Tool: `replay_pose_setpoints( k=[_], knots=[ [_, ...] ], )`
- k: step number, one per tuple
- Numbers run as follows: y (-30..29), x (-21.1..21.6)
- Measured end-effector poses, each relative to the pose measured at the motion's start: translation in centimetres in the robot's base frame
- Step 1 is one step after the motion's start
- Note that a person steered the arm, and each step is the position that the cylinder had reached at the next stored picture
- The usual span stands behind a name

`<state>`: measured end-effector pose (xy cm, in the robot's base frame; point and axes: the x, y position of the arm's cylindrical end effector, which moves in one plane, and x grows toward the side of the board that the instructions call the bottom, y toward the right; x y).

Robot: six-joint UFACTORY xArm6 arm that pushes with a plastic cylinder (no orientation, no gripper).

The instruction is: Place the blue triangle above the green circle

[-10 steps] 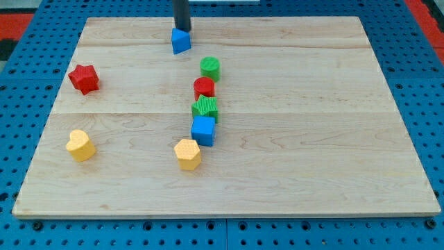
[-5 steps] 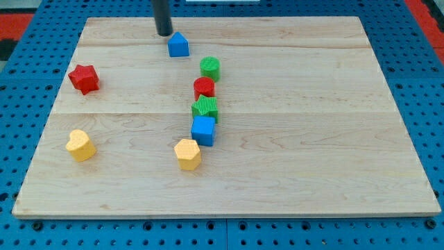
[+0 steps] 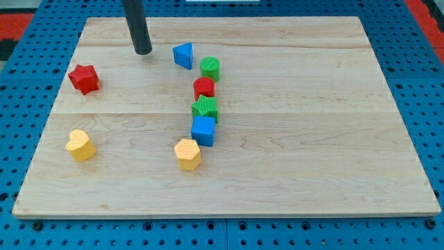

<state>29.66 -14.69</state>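
The blue triangle [image 3: 184,55] lies near the view's top, just up and left of the green circle [image 3: 210,68], with a small gap between them. My tip [image 3: 143,51] rests on the board to the left of the blue triangle, clearly apart from it. Below the green circle runs a column: a red circle [image 3: 204,87], a green star [image 3: 205,107] and a blue cube [image 3: 203,130].
A red star [image 3: 84,78] sits at the view's left. A yellow heart [image 3: 80,145] lies at lower left and a yellow hexagon [image 3: 187,153] sits below the blue cube. The wooden board [image 3: 312,139] lies on a blue pegboard.
My tip has moved left and down, from above the blue triangle to its left. The blue triangle has slid down and right, closer to the green circle, and has turned.
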Motion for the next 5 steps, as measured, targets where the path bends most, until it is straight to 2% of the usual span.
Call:
replay_pose_setpoints(
  k=[1,2,4,5],
  knots=[
    [2.0,2.1],
    [4.4,2.0],
    [11.8,-1.9],
    [10.4,-3.3]
  ],
)
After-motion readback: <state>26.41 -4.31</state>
